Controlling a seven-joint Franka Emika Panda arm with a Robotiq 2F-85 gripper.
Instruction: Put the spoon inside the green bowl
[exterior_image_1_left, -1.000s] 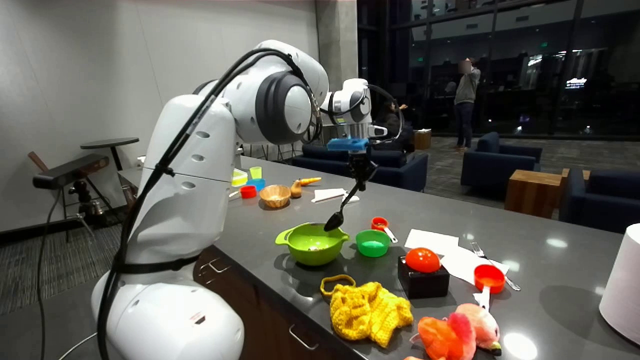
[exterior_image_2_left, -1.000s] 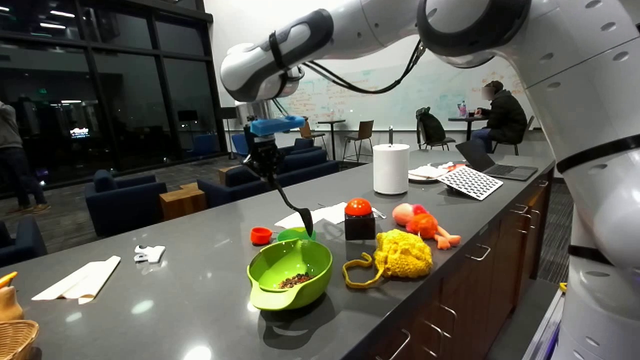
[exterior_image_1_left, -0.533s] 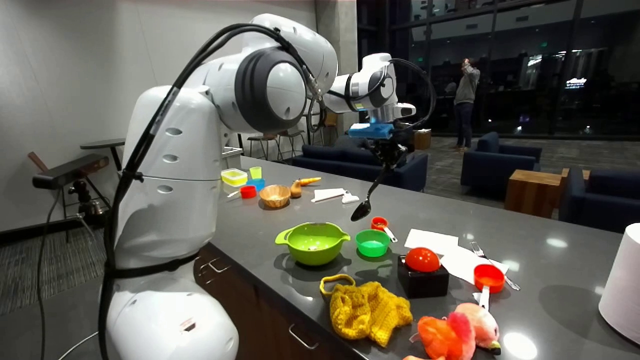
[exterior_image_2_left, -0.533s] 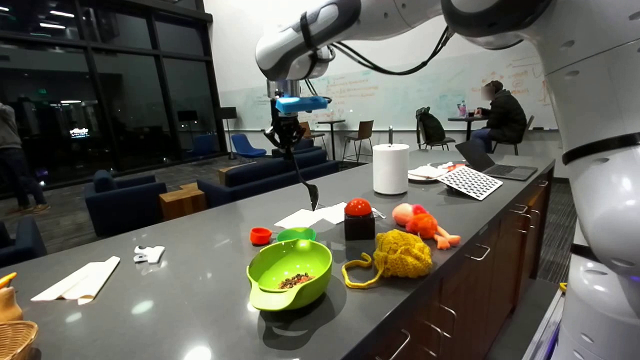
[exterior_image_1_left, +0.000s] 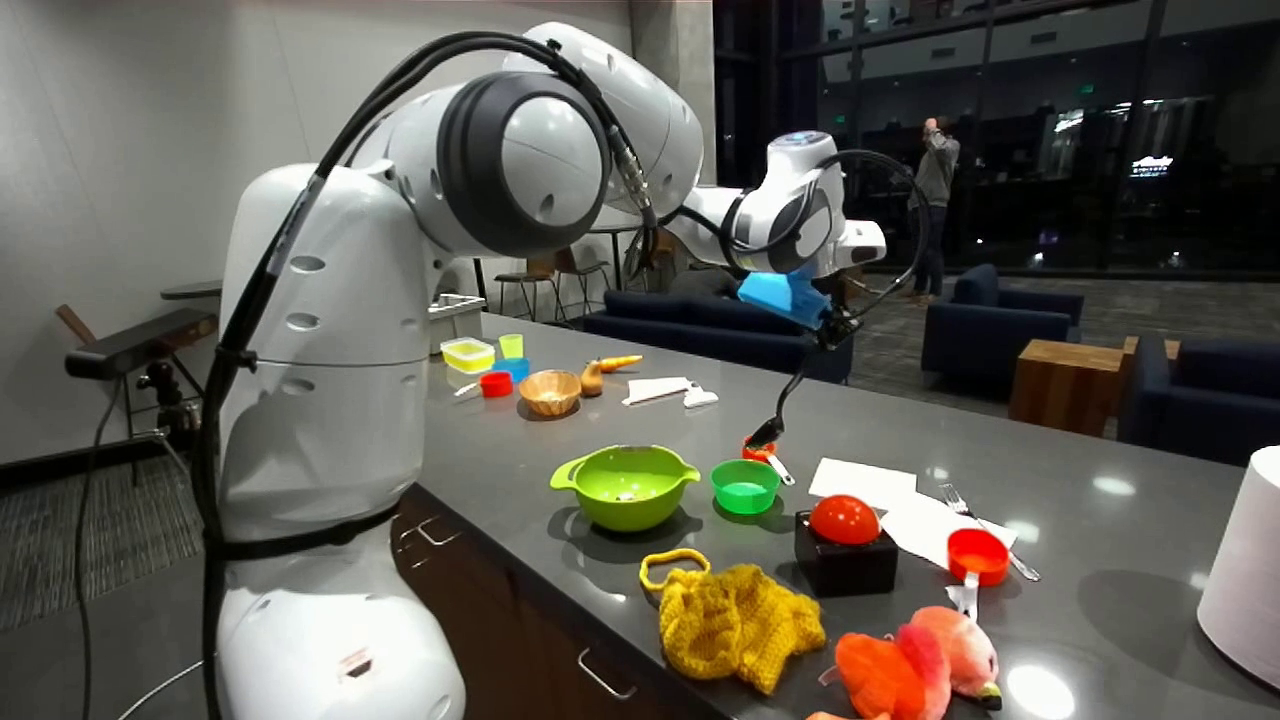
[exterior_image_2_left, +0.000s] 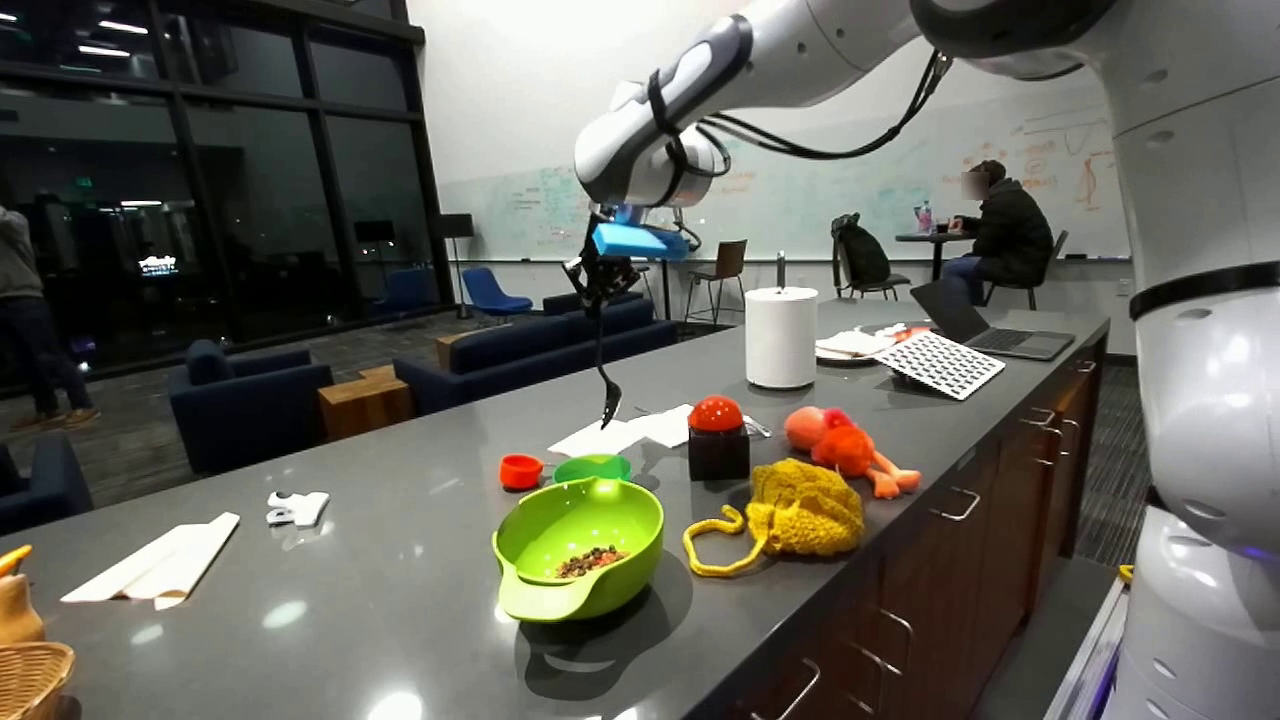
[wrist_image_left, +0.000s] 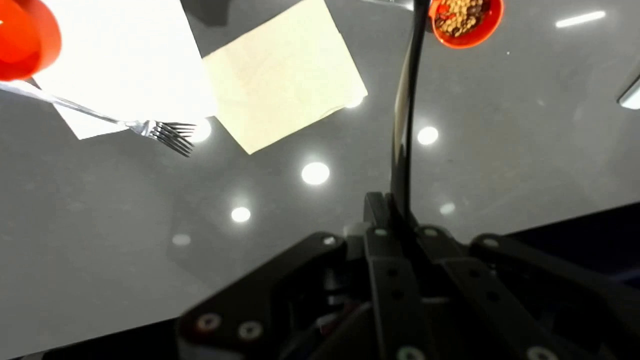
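Enclosing the space, tall dark windows (exterior_image_2_left: 260, 190) stood behind the scene in both exterior views; a whiteboard (exterior_image_2_left: 800, 215) with orange writing showed in an exterior view. Work surface: a grey countertop (exterior_image_2_left: 400, 560), glossy, dotted with reflected lights, dark drawers (exterior_image_2_left: 965, 590) below. The white arm (exterior_image_1_left: 320, 400) reached over it; navy armchairs (exterior_image_2_left: 250, 410) sat beyond. A laptop (exterior_image_2_left: 1015, 343) on the counter appeared in an exterior view. Paper sheets (wrist_image_left: 285, 80) looked white in both exterior views, but the wrist view rendered one pale yellow. The lime bowl (exterior_image_2_left: 630, 580) stood upright, dark and reddish bits (exterior_image_2_left: 592, 562) in its bottom clear in an exterior view. The gripper (wrist_image_left: 395, 212), per the wrist view, had its jaws clenched on the handle of the spoon (wrist_image_left: 410, 105). The green bowl (exterior_image_1_left: 745, 500) was upright just beside the lime bowl, whose rim partly hid it in an exterior view. The spoon hung in the air outside the green bowl, tilted, head down. In an exterior view its tip overlapped a red cup (exterior_image_1_left: 757, 454); in an exterior view the spoon head (exterior_image_2_left: 611, 403) appeared apart from that cup. The wrist view showed tan and dark pieces (wrist_image_left: 457, 17) inside it.
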